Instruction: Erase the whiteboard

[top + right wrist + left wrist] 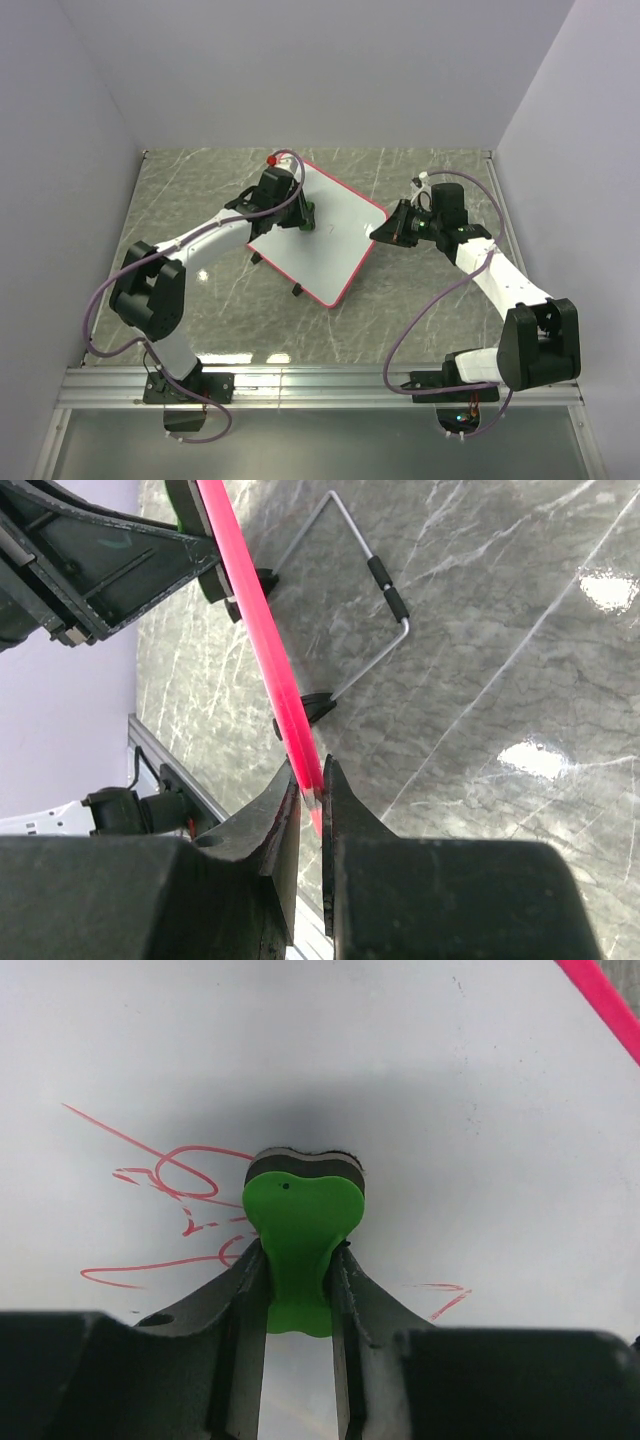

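Note:
The whiteboard, white with a pink-red frame, lies tilted on the marble table, seen edge-on in the right wrist view as a pink strip. Red scribbles mark its surface. My left gripper is shut on a green eraser, whose dark pad presses on the board beside the scribbles. In the top view that left gripper sits over the board's left part. My right gripper is shut on the board's pink frame at its right edge.
A wire stand and black feet show under the board. A small red knob sits on top of my left gripper. Walls close in the table on the left, back and right; a metal rail runs along the near edge.

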Tool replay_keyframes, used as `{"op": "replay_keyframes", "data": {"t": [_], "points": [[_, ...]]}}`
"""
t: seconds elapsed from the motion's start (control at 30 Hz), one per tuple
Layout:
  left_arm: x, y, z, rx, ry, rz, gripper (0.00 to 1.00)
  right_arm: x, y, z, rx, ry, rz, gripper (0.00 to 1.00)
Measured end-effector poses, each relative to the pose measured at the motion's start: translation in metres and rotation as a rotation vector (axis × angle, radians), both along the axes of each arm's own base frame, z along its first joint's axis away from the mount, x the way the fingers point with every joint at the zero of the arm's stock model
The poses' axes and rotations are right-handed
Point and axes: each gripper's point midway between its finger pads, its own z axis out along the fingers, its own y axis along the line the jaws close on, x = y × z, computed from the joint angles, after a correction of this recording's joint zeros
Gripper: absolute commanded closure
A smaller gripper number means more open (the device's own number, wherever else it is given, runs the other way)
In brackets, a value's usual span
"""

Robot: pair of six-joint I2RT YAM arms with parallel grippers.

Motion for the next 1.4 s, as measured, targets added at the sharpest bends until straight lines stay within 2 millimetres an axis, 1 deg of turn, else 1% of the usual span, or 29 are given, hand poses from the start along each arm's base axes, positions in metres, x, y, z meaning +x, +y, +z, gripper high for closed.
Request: {"op": "replay_keyframes", "data": {"t": [0.1,0.17,0.23,0.33,0.43,0.5,0.57,0.67,0.73,0.83,0.97,1.03,1.1,1.27,1.33,1.4], "points": [[-0.002,-0.003,0.001,0.013,-0.01,-0.011,1.0,0.0,0.0,0.0,-0.001,0.003,-0.001,1.0],[-0.005,-0.01,0.002,0.044,-0.004,-0.022,1.0,0.0,-0.001,-0.001,-0.002,0.004,-0.003,1.0],[-0.012,-0.029,0.007,0.06,0.001,-0.062,1.0,0.001,-0.002,-0.001,-0.006,0.003,-0.011,1.0],[-0.028,-0.07,0.018,0.064,-0.004,-0.143,1.0,0.004,-0.006,-0.003,-0.016,0.004,-0.028,1.0],[-0.052,-0.107,0.024,0.047,-0.01,-0.224,1.0,0.004,-0.006,-0.004,-0.021,0.006,-0.03,1.0],[-0.065,-0.12,0.023,0.041,-0.005,-0.258,1.0,0.005,-0.007,-0.005,-0.024,0.008,-0.03,1.0],[-0.072,-0.125,0.021,0.042,0.002,-0.273,1.0,0.005,-0.007,-0.006,-0.028,0.007,-0.031,1.0],[-0.069,-0.121,0.02,0.027,0.014,-0.268,1.0,0.005,-0.007,-0.006,-0.031,0.003,-0.03,1.0],[-0.066,-0.112,0.016,0.015,0.029,-0.26,1.0,0.006,-0.008,-0.006,-0.034,0.001,-0.03,1.0],[-0.055,-0.082,0.004,0.018,0.067,-0.209,1.0,0.006,-0.008,-0.007,-0.036,-0.001,-0.03,1.0],[-0.035,-0.033,-0.014,0.041,0.115,-0.109,1.0,0.006,-0.008,-0.006,-0.037,-0.002,-0.029,1.0],[-0.029,-0.017,-0.02,0.051,0.131,-0.079,1.0,0.006,-0.008,-0.006,-0.036,-0.003,-0.027,1.0],[-0.028,-0.012,-0.021,0.051,0.138,-0.069,1.0,0.006,-0.007,-0.005,-0.034,-0.004,-0.024,1.0],[-0.03,-0.015,-0.019,0.082,0.126,-0.062,1.0,0.007,-0.006,-0.004,-0.032,-0.002,-0.019,1.0],[-0.031,-0.019,-0.017,0.104,0.123,-0.06,1.0,0.007,-0.006,-0.003,-0.032,-0.003,-0.016,1.0],[-0.035,-0.029,-0.013,0.12,0.122,-0.076,1.0,0.007,-0.006,-0.004,-0.032,-0.002,-0.017,1.0]]}}
